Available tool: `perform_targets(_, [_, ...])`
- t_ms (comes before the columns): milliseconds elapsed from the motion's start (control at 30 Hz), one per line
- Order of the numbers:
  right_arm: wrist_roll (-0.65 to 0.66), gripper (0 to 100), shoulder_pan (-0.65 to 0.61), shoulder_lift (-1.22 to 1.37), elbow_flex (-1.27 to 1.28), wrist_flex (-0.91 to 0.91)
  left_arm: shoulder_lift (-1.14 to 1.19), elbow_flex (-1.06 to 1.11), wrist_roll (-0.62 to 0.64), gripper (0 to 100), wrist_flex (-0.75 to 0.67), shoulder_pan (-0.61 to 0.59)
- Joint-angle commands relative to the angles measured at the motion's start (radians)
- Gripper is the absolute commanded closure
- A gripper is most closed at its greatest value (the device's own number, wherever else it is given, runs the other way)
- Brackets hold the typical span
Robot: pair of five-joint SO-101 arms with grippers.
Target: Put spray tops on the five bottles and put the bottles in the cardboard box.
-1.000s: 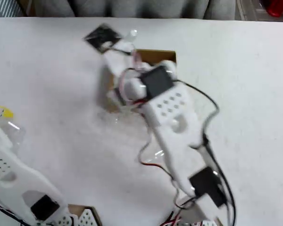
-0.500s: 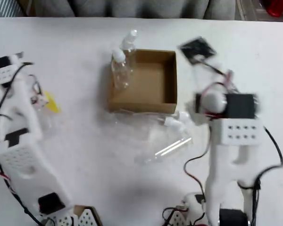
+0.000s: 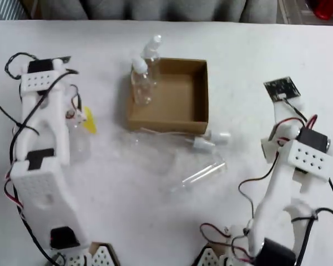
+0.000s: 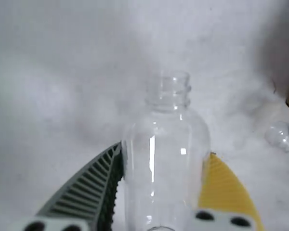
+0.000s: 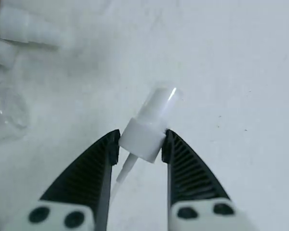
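Five spray tops are countable. Two sit on upright bottles point(image 3: 141, 83) at the far left corner of the cardboard box point(image 3: 202, 97); whether those stand inside its wall or just beside it is unclear. Two loose spray tops point(image 3: 216, 136) lie on the table point(image 3: 255, 50) just near of the box's near right corner. The fifth spray top point(image 5: 145, 130) is clamped across its collar between the black jaws of the right gripper point(image 5: 141, 137), with its cap pointing away from the pincer and its thin tube trailing back between the jaws.

The left gripper point(image 4: 164, 154), one jaw grey and one yellow, is closed around the body of an uncapped clear bottle point(image 4: 167, 120), left of the box. The bottle's threaded neck points away from the pincer.

At least two more clear bottles point(image 3: 202, 173) lie on their sides near of the box, though they are hard to count.

Bare table stretches between the box and the right arm, and along the far edge.
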Motion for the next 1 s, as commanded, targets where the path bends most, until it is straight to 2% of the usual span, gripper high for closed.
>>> perform_targets(0, [0.014, 98.3, 0.025, 0.051, -0.008, -0.067, -0.194, 0.129, -0.012, 98, -0.104, 0.038])
perform_targets(233, [0.035, 98.0, 0.022, 0.154, -0.008, -0.116, -0.441, 0.496, -0.021, 98, -0.299, 0.039])
perform_targets(300, [0.041, 96.6, 0.024, 0.174, -0.006, -0.140, -0.475, 0.589, -0.081, 98, -0.358, 0.038])
perform_targets(400, [0.038, 86.5, 0.019, 0.206, -0.006, -0.159, -0.512, 0.713, -0.147, 98, -0.465, 0.038])
perform_targets(500, [0.035, 77.4, 0.016, 0.232, -0.011, -0.159, -0.522, 0.790, -0.146, 98, -0.551, 0.039])
perform_targets(800, [-0.358, 87.4, -0.007, 0.239, -0.068, -0.101, -0.521, 0.888, -0.153, 98, -0.683, 0.038])
perform_targets(967, [-0.417, 88.5, 0.067, 0.237, -0.126, -0.012, -0.519, 0.891, -0.153, 98, -0.683, 0.038])
